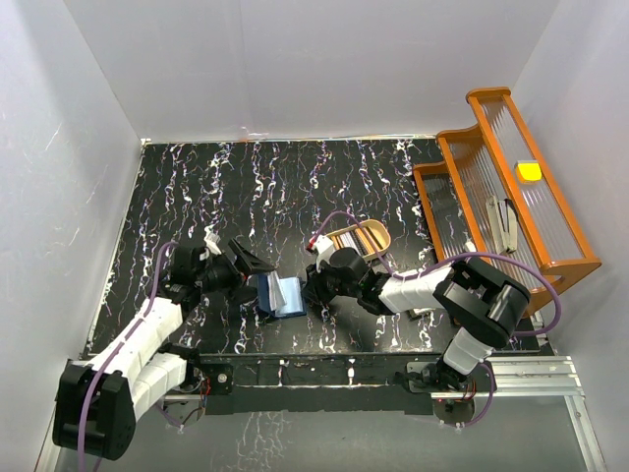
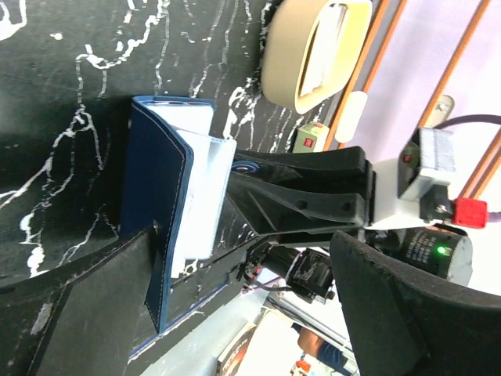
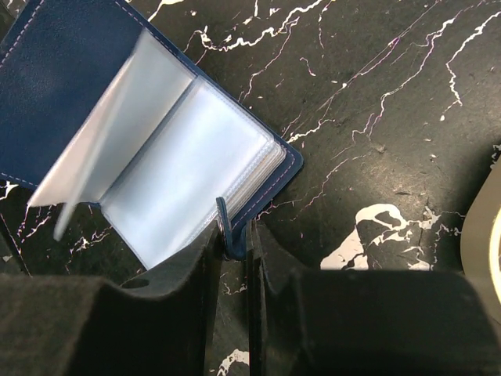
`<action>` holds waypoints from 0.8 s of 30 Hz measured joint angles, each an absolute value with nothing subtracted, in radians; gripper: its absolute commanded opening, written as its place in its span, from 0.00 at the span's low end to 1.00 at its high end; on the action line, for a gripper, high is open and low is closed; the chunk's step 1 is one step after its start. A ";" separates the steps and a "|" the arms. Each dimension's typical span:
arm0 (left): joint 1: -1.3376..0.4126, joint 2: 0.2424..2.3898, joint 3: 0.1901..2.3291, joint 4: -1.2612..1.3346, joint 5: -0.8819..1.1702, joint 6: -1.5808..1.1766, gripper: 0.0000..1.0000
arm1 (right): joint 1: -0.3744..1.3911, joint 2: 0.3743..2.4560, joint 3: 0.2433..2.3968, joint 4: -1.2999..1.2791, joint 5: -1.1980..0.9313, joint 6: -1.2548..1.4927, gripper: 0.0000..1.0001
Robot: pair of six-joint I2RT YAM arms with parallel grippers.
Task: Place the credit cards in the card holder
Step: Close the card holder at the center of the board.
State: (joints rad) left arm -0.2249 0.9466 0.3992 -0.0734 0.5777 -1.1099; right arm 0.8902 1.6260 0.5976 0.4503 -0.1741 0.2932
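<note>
Two-arm job: R gripper (image 3: 235,258) pinches snap tab (image 3: 225,229) of card holder (image 3: 70,70), L gripper (image 1: 252,275) spread wide; hold tab steady, don't tug.

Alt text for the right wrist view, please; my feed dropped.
The right gripper pinches the snap tab of the open navy card holder, its clear sleeves fanned out. It lies on a black marbled table; the edge of a tan tray shows at right.

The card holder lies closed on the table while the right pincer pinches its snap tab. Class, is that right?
No: the card holder lies open, clear sleeves showing, in the right wrist view. The right pincer does pinch its snap tab.
</note>
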 measured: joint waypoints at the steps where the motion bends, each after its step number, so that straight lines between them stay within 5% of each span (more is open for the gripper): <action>1: -0.225 0.937 0.399 -0.067 0.582 -1.115 0.89 | 0.890 1.626 0.597 0.450 -0.174 0.294 0.16; 13: -0.289 1.052 0.338 0.109 0.635 -1.160 0.56 | 0.890 1.626 0.585 0.503 -0.207 0.256 0.23; 24: -0.343 1.165 0.363 0.107 0.617 -1.078 0.39 | 0.890 1.622 0.571 0.538 -0.282 0.121 0.31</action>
